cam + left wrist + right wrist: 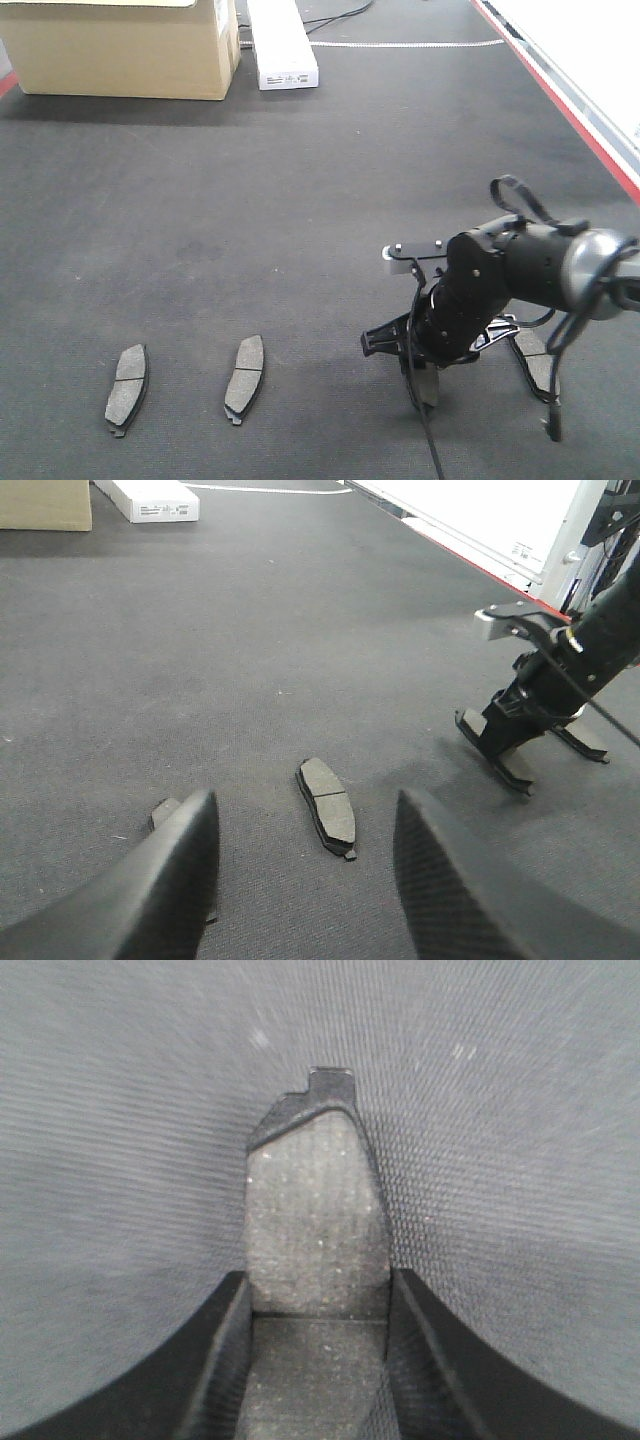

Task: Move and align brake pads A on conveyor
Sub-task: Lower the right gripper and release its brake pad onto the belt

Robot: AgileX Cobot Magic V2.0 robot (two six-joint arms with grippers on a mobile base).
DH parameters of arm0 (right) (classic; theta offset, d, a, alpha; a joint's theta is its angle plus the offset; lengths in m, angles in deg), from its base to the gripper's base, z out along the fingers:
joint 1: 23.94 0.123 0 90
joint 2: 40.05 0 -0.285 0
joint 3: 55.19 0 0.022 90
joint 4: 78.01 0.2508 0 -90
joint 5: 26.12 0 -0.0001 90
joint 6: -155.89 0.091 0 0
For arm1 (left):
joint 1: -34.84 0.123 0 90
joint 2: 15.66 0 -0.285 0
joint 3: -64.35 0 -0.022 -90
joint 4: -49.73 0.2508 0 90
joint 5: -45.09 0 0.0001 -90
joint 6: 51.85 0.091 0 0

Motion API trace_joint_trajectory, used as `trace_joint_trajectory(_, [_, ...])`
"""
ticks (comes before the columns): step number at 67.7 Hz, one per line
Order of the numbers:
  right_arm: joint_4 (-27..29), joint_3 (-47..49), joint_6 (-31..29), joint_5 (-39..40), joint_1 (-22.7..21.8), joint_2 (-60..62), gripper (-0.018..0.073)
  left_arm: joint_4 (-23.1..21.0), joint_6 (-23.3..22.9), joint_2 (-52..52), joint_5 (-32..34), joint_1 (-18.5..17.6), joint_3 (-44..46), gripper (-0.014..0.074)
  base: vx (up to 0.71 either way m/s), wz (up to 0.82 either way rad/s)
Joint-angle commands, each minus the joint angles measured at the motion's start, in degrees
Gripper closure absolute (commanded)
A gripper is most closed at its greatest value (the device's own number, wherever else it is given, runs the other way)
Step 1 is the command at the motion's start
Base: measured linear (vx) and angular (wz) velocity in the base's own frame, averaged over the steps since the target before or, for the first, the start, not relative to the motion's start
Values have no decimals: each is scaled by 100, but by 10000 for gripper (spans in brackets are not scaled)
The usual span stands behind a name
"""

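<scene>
Conveyor wide and dark, two brake pads lying well off to the side of the right gripper. Third pad sitting snug between its jaws, apparently gripped, mid-placement. Left gripper spread wide, holding nothing. Next up: probably lining it up parallel, then letting go.

Even, soft light; right wrist view blurred.
</scene>
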Motion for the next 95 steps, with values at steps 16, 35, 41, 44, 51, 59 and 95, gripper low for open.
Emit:
trace_joint_trajectory(16, [-225,208,8,73,-21,615,104,-14,7,-69,387,-25,136,206,0,0])
trace_joint_trajectory(35, [-623,200,-3,-91,-21,2327,106,-14,7,-69,387,-25,136,206,0,0])
trace_joint_trajectory(41, [-811,200,-3,-265,-21,2921,106,-14,7,-69,387,-25,136,206,0,0])
trace_joint_trajectory(44, [-879,200,-8,-356,-21,3224,106,-14,7,-69,387,-25,136,206,0,0])
trace_joint_trajectory(51, [-986,104,-69,-474,-21,3934,106,-14,7,-69,387,-25,136,206,0,0])
trace_joint_trajectory(59, [-980,-241,-267,-326,-21,4723,106,-14,7,-69,387,-25,136,206,0,0])
trace_joint_trajectory(95, [-910,-2972,-521,1040,-21,8377,106,-14,7,-69,393,-25,136,206,0,0])
